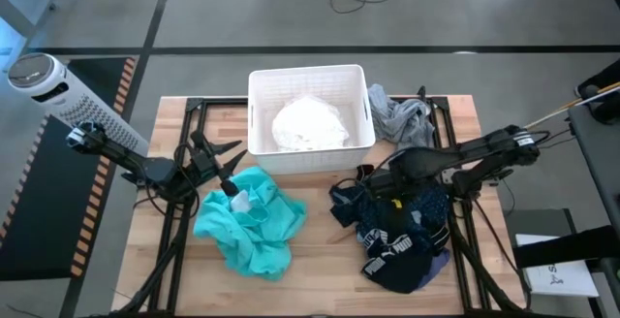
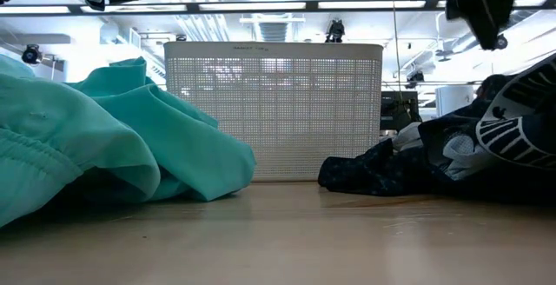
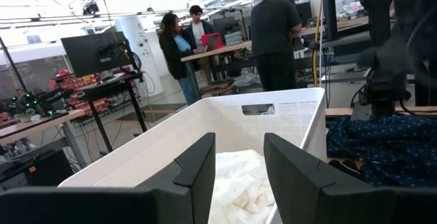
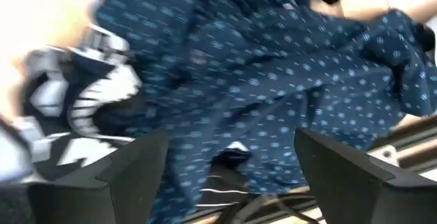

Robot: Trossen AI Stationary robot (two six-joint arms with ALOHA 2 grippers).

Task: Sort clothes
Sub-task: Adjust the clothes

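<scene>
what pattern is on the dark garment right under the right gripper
Navy blue with small, evenly spaced pale dots on the dark garment; the right wrist view shows it best.

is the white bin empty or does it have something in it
Not empty: the bin holds a crumpled white garment, seen from above and past the left pincer inside its walls.

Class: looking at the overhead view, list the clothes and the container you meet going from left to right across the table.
Teal garment → white bin holding a white garment → dark navy pile. The grey garment overlaps the pile's span, so I leave it unplaced.
</scene>
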